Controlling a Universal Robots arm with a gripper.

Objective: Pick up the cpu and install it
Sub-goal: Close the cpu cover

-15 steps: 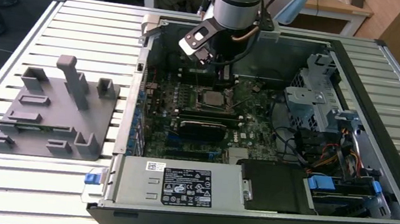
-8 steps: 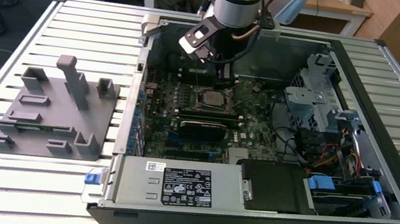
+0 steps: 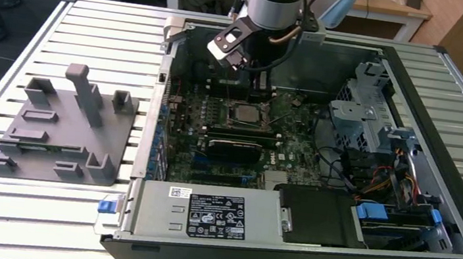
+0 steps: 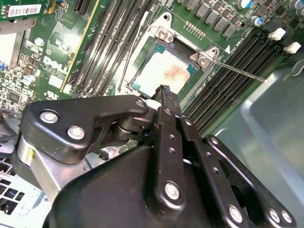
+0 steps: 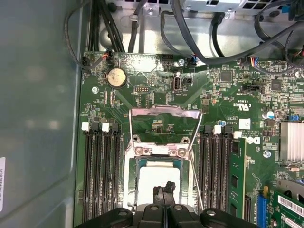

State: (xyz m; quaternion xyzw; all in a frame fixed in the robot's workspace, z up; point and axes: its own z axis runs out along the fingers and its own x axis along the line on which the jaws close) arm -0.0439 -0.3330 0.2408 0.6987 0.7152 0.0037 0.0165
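Observation:
The cpu (image 5: 157, 179) is a silver-topped square lying flat in the motherboard socket, also seen in the second wrist view (image 4: 164, 73) and the exterior view (image 3: 245, 113). The socket's metal load plate (image 5: 165, 119) stands swung open and its thin lever (image 4: 237, 72) sticks out to one side. My gripper (image 5: 164, 190) hangs just above the near edge of the cpu with its two black fingers pressed together and nothing between them. In the exterior view the gripper (image 3: 257, 85) is inside the open computer case, over the back of the board.
Memory slots (image 5: 102, 171) flank the socket on both sides. Black cables (image 5: 209, 52) run along the board's edge. A grey moulded fixture (image 3: 64, 129) lies on the slatted table at the exterior view's left. The power supply (image 3: 203, 215) and drive cage (image 3: 365, 119) crowd the case.

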